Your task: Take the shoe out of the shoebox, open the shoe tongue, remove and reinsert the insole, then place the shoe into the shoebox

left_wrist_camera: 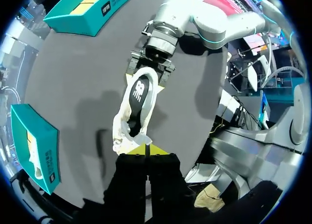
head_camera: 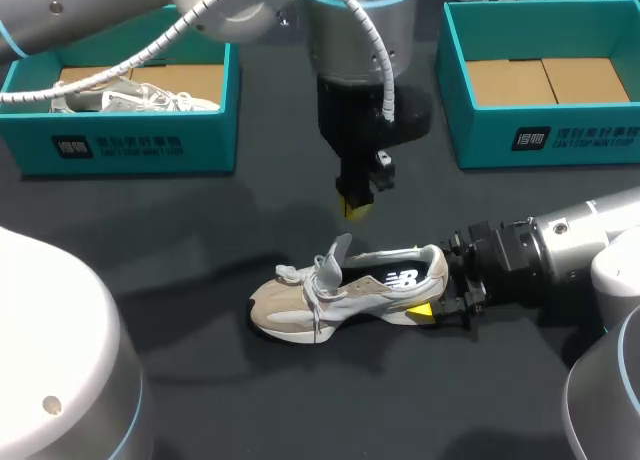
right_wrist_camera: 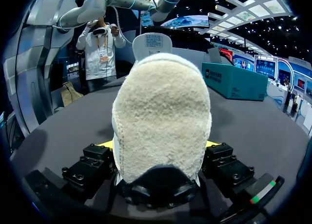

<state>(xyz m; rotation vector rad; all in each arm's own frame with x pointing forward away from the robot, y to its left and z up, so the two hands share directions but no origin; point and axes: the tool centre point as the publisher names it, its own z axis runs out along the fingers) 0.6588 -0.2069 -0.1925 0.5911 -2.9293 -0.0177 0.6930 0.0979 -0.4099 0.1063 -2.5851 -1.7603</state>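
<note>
A beige and white shoe [head_camera: 340, 290] stands upright in the middle of the dark table, tongue [head_camera: 338, 252] raised and the dark insole showing in its opening. My right gripper [head_camera: 440, 280] is shut on the shoe's heel [right_wrist_camera: 161, 117], one yellow-tipped finger on each side. My left gripper [head_camera: 357, 206] points straight down just above the tongue, apart from it. Its yellow tips [left_wrist_camera: 146, 150] are shut together with nothing between them. In the left wrist view the shoe [left_wrist_camera: 134, 107] lies ahead of the tips, with my right gripper [left_wrist_camera: 146, 73] at its far end.
A teal shoebox [head_camera: 130, 130] at the back left holds another white shoe [head_camera: 140, 100]. A second teal shoebox [head_camera: 545, 130] at the back right shows only its cardboard floor. Bare table lies in front of the shoe.
</note>
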